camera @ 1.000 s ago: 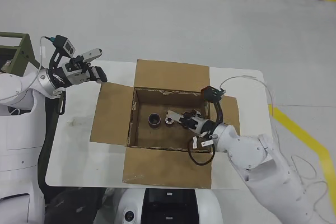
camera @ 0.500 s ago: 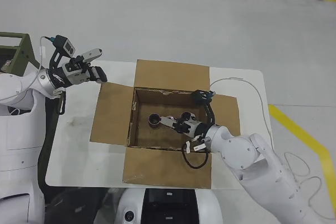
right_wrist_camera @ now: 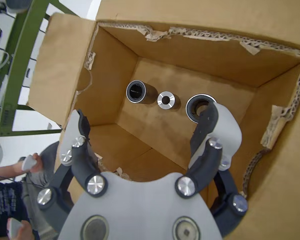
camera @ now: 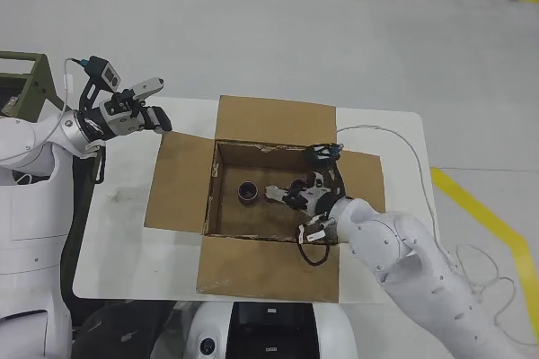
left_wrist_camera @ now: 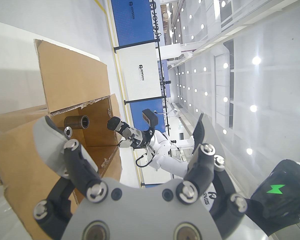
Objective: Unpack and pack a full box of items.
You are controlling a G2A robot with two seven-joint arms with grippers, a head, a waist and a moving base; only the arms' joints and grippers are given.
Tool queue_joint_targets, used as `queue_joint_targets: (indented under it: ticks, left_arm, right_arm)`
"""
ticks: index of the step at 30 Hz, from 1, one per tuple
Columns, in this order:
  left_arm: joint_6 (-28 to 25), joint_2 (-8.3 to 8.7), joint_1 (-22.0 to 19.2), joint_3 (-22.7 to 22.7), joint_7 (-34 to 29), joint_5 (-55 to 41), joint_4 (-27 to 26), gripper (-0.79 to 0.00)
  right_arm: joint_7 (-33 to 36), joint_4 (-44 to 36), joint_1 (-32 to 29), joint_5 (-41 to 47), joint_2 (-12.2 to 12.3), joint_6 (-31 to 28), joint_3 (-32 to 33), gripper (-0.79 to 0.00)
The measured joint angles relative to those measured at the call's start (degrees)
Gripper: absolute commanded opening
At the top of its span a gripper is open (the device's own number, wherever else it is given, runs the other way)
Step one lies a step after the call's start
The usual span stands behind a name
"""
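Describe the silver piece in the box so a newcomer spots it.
Look at the floor of the open cardboard box. The silver bushing sits midway between the dark tube and the wider dark ring. It is the smallest and brightest.

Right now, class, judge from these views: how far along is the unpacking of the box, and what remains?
Done: the box flaps are open. In hand: the right gripper, open, hangs over the open box, gripping nothing; the left gripper is open, off to the side. Left: the dark cylinder, small silver bushing and large ring all lie on the box floor.
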Motion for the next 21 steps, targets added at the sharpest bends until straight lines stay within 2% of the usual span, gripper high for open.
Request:
queue_joint_targets:
  ticks: [6, 18, 21]
  left_arm:
    - [0.00, 0.00, 0.00, 0.00, 0.00, 0.00, 0.00, 0.000]
    - [0.00, 0.00, 0.00, 0.00, 0.00, 0.00, 0.00, 0.000]
    - [0.00, 0.00, 0.00, 0.00, 0.00, 0.00, 0.00, 0.000]
  right_arm:
    - [5.57, 4.24, 4.24, -4.76, -0.70, -3.36, -3.67, 0.000]
    - [8.65, 8.50, 8.71, -13.35, -2.52, -0.16, -7.99, 0.000]
    - [9.21, 9.55, 9.18, -14.06, -2.82, 0.09, -7.99, -0.043]
